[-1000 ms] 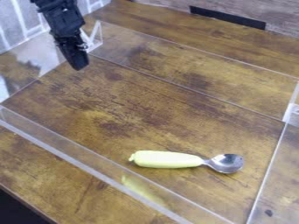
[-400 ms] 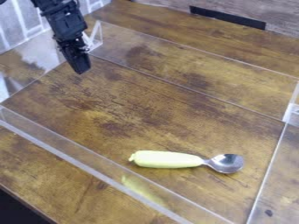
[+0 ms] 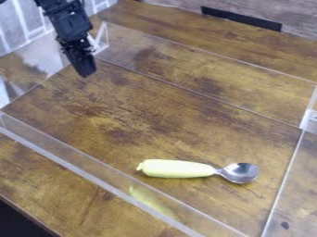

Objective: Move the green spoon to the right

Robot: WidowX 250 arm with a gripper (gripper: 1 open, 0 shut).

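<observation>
Spoon [image 3: 198, 171] front right, tool [image 3: 83, 68] back left

Wooden table [image 3: 186, 74], dark brown planks, worn grain. Clear acrylic tray walls [image 3: 74, 167] fence the work area. Black strip [image 3: 242, 16] at far edge, too small to identify.

Yellow-green, silver-bowled green spoon [image 3: 198, 170]; brown wooden table [image 3: 186, 102]; black claw [image 3: 83, 67].

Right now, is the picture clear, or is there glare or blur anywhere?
In the camera view, the green spoon is fairly sharp, its metal bowl catching a bright glint; pale reflections streak the clear walls around the wooden table; the dark gripper at the upper left looks soft.
</observation>
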